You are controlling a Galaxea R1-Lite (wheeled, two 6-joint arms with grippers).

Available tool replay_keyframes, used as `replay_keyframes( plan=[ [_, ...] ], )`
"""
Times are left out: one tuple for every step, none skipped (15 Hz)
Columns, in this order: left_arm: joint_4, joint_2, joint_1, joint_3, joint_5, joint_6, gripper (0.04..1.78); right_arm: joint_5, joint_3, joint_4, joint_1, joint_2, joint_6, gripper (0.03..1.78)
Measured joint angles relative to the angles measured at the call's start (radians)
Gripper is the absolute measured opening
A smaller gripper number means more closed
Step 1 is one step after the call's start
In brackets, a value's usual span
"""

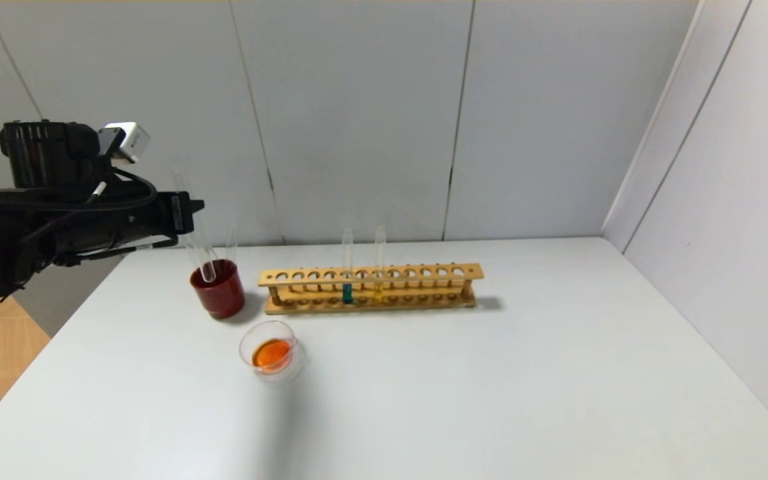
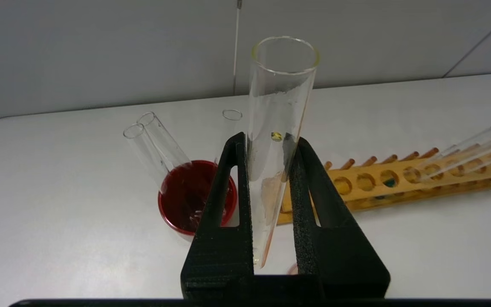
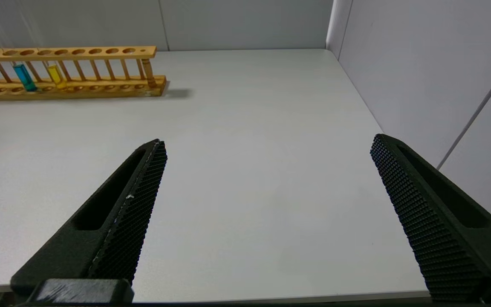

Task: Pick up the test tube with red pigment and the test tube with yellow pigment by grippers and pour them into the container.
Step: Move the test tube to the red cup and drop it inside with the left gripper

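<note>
My left gripper (image 1: 194, 212) (image 2: 267, 140) is shut on a slim clear test tube (image 2: 281, 85) that stands upright between its pads. The tube is nearly empty, with a red-orange streak down its wall. In the head view its lower end (image 1: 207, 269) hangs at the mouth of the dark red cup (image 1: 219, 293). The clear glass dish (image 1: 269, 353) in front of the cup holds orange liquid. A tube with yellow liquid (image 1: 378, 291) (image 3: 56, 76) stands in the wooden rack (image 1: 371, 288). My right gripper (image 3: 267, 143) is open and empty over the table's right side.
The red cup (image 2: 177, 213) holds empty clear tubes (image 2: 156, 140) leaning out of it. A green-liquid tube (image 1: 347, 292) (image 3: 24, 77) stands in the rack beside the yellow one. Grey walls close the back and the right side. The table's left edge is near the cup.
</note>
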Motion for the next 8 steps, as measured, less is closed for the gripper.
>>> replay_keyframes(
  plan=[
    [-0.003, 0.025, 0.007, -0.014, -0.001, 0.000, 0.31, 0.000, 0.000, 0.000, 0.000, 0.000, 0.000, 1.75],
    [-0.004, 0.047, 0.013, -0.029, -0.002, 0.000, 0.31, 0.000, 0.000, 0.000, 0.000, 0.000, 0.000, 1.75],
    [-0.005, 0.069, 0.021, -0.046, -0.003, 0.000, 0.31, 0.000, 0.000, 0.000, 0.000, 0.000, 0.000, 1.75],
    [-0.005, 0.089, 0.027, -0.060, -0.003, 0.000, 0.31, 0.000, 0.000, 0.000, 0.000, 0.000, 0.000, 1.75],
    [-0.006, 0.106, 0.033, -0.072, -0.005, 0.001, 0.31, 0.000, 0.000, 0.000, 0.000, 0.000, 0.000, 1.75],
    [-0.005, 0.124, 0.039, -0.085, -0.009, 0.001, 0.31, 0.000, 0.000, 0.000, 0.000, 0.000, 0.000, 1.75],
    [-0.005, 0.140, 0.044, -0.095, -0.016, 0.001, 0.31, 0.000, 0.000, 0.000, 0.000, 0.000, 0.000, 1.75],
    [-0.006, 0.154, 0.048, -0.107, -0.021, 0.001, 0.31, 0.000, 0.000, 0.000, 0.000, 0.000, 0.000, 1.75]
  ],
)
